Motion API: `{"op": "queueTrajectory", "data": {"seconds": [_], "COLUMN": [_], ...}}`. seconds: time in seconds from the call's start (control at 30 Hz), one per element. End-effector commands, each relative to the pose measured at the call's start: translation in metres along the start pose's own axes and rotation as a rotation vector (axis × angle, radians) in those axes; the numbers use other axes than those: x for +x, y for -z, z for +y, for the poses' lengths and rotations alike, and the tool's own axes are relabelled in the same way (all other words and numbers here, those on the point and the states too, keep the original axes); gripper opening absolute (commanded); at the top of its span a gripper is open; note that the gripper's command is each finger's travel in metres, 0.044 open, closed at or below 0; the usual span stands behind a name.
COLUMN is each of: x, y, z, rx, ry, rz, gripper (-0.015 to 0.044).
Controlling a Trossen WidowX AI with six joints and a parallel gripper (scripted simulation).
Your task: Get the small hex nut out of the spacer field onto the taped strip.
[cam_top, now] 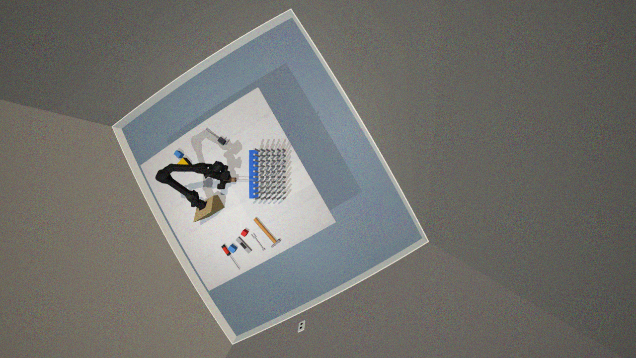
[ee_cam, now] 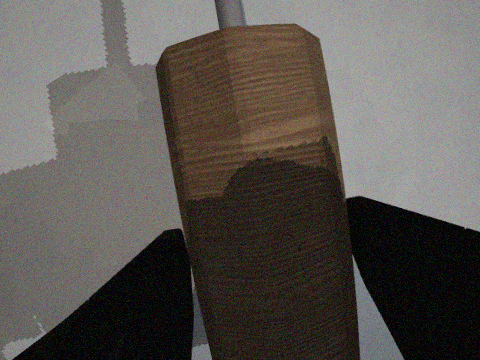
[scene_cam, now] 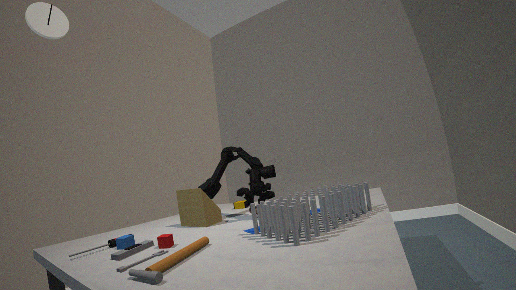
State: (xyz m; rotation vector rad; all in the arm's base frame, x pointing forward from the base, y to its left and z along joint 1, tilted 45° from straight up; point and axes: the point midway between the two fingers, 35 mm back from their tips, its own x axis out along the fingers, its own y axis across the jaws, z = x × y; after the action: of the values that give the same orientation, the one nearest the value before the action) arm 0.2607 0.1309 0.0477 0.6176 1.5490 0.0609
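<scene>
By blue strip (cam_top: 252, 174) (scene_cam: 251, 230) — pincer (cam_top: 232, 179) (scene_cam: 253, 208) (ee_cam: 266, 231) pinching wood-handled tool (cam_top: 233, 179) (ee_cam: 260, 125) | shaft twd spacers (cam_top: 270, 174) (scene_cam: 312, 212) — tip unclear, prob. low

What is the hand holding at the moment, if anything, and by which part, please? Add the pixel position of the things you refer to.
The hook tool, gripped by its wooden handle (cam_top: 233, 179) (ee_cam: 255, 125), with its thin metal shaft (ee_cam: 231, 12) extending out beyond the fingers.
</scene>
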Motion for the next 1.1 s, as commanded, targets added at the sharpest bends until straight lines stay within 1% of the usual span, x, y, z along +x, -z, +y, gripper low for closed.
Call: {"op": "queueTrajectory", "data": {"seconds": [0.0, 1.07], "x": [0.0, 0.005], "y": [-0.004, -0.024], "z": [0.001, 0.003], "rx": [-0.005, -0.009], "ry": [0.0, -0.001], "rz": [-0.008, -0.01], "gripper": [0.0, 0.0]}}
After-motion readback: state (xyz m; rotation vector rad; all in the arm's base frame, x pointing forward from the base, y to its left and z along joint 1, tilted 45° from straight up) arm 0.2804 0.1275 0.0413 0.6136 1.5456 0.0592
